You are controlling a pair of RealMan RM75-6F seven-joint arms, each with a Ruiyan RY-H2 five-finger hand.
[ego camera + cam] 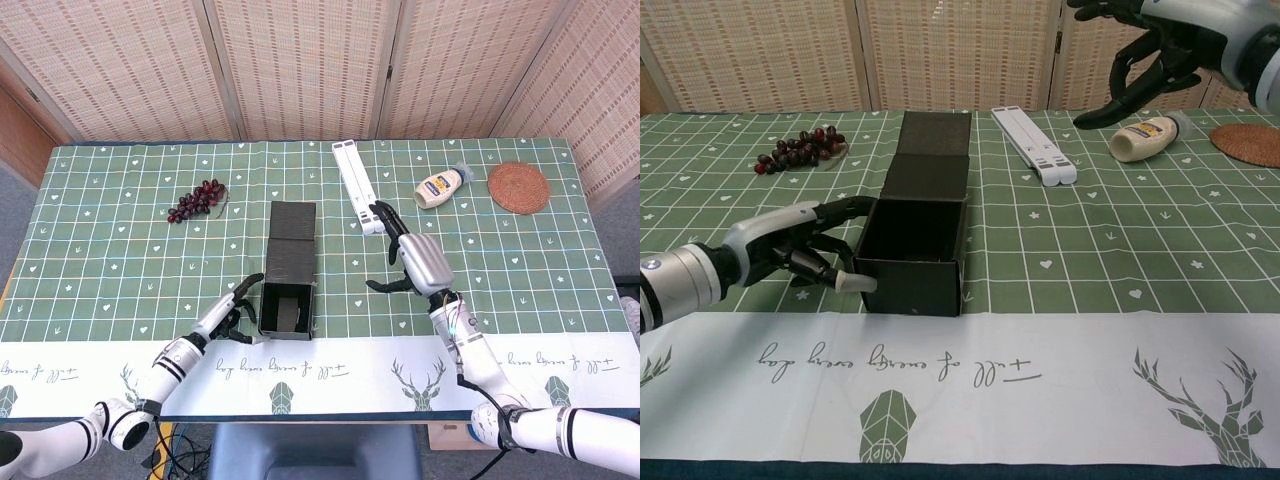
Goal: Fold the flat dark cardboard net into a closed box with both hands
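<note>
The dark cardboard box (285, 308) (912, 250) stands partly folded near the table's front, its body open at the top. Its lid panel (930, 175) and end flap (293, 220) are raised behind it. My left hand (235, 310) (805, 245) is at the box's left wall, fingers apart. The fingertips (862, 205) touch the upper left rim, and the thumb lies by the lower front corner. My right hand (415, 260) (1150, 40) hangs high above the table, right of the box, fingers spread and holding nothing.
A bunch of dark grapes (197, 200) (800, 148) lies at the back left. A white folding stand (358, 185) (1033, 145), a mayonnaise bottle (441, 186) (1148, 137) and a woven coaster (518, 187) (1247, 143) sit at the back right.
</note>
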